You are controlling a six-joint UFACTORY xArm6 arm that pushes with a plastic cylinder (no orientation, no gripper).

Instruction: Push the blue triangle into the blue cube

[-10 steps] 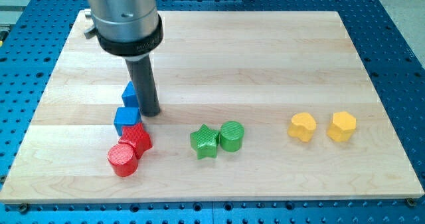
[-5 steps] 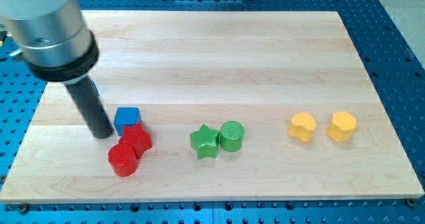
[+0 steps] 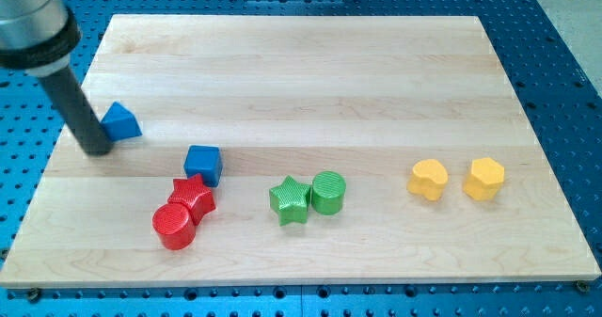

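Observation:
The blue triangle (image 3: 121, 122) lies near the board's left edge. The blue cube (image 3: 203, 164) sits lower and to its right, apart from it by about a block's width. My tip (image 3: 97, 149) rests on the board just left of and slightly below the triangle, close to or touching its left side. The rod rises to the view's top left.
A red star (image 3: 193, 198) touches the cube's lower edge, with a red cylinder (image 3: 174, 227) below it. A green star (image 3: 289, 199) and green cylinder (image 3: 328, 192) sit mid-board. Two yellow blocks (image 3: 427, 179) (image 3: 483, 179) lie at the right.
My tip moved left from beside the cube to the triangle's left side. The blue triangle has shifted left and up, away from the cube. The cube has shifted slightly right.

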